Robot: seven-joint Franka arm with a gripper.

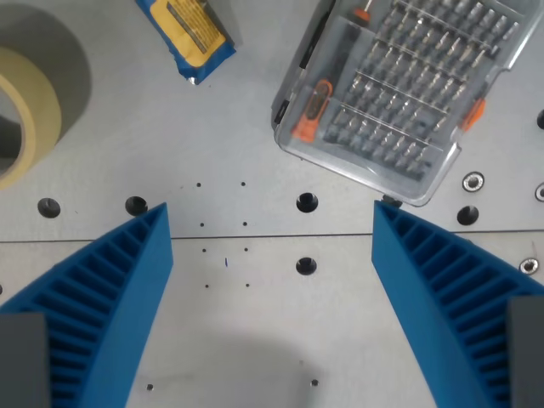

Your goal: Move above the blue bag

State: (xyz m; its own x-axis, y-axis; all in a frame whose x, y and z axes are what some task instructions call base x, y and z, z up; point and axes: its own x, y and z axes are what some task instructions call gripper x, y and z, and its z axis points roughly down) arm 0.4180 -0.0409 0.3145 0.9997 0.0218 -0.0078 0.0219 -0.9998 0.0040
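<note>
- Gripper (270, 223): two blue ribbed fingers (102, 306) enter from the bottom corners of the wrist view, tips spread wide apart, nothing between them. Released, grasping nothing.
- Between the fingertips: bare grey table (255, 144), with a thin seam line running across just below the tips, a scatter of small dots and several dark bolt holes (307, 202).
- A soft shadow lies on the table low in the view, between the fingers.
- Landmark: the clear plastic bit case (399, 93), upper part of the wrist view's right. It lies tilted, rows of grey bits visible through the lid, orange latches on its edges and an orange-handled driver along its near-left side.
- The case's lowest corner sits just above the tip of the finger on the wrist view's right; whether they touch, cannot tell.
- Blue bag (189, 36): to the left of the bit case, well apart from it, at the top edge of the view. Blue wrapper with a yellow label, lying at a slant, upper part cut off by the frame. It lies beyond the gripper, above the finger on the wrist view's left and not between the tips.
- Roll of tape (30, 110): cream-coloured, far left of the bit case beyond the bag, partly out of frame, resting flat on the table.
</note>
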